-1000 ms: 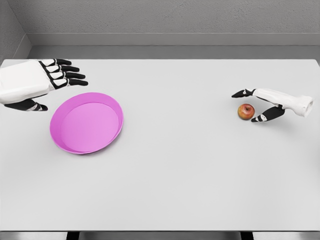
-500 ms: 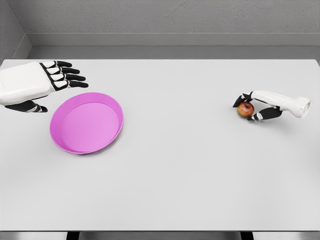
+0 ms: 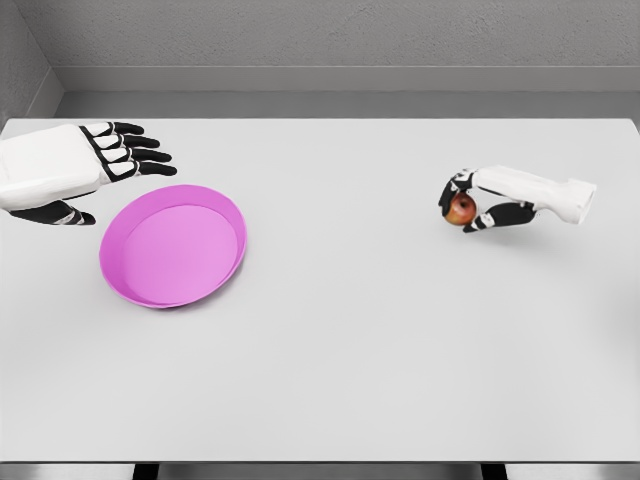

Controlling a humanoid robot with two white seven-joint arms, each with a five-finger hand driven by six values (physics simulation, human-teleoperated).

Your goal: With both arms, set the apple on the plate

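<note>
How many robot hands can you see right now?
2. The left hand hovers by the plate at the table's left, fingers spread; the right hand grips the apple at the right.

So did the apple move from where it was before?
Yes. The apple has gone left, toward the pink plate, gripped in the right hand. It sat further right on the table earlier.
</note>
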